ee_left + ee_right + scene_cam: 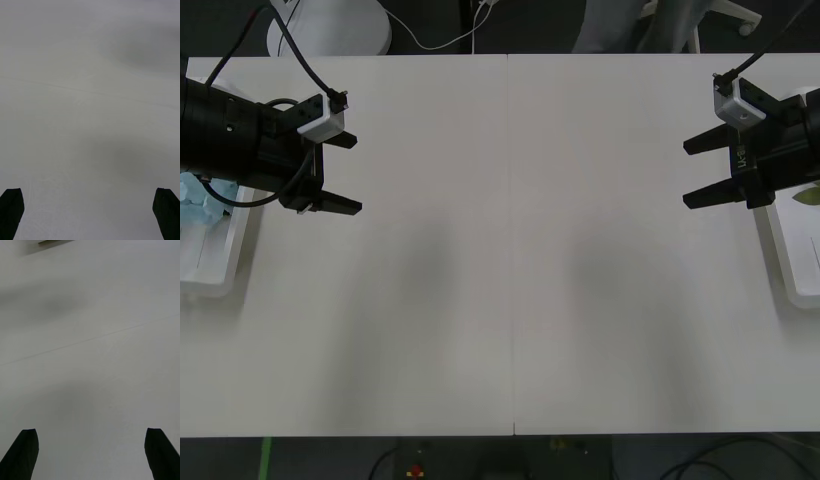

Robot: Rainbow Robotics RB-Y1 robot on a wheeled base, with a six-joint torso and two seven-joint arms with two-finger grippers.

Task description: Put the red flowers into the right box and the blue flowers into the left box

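Black tapered fingers of left gripper [347, 173] and right gripper [698, 171] wide apart, perhaps pale-blue petals [198, 200] in translucent left box [230, 262]

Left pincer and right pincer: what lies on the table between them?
Nothing: in the front view the white table between the left pincer and the right pincer is bare apart from a thin seam down its middle. Both pincers are open.

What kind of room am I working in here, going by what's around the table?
Probably a lab or office workspace: a wide white table, cables on the dark floor behind it, and what look like chair or stand bases there. Both grippers, left and right, hang open over it.
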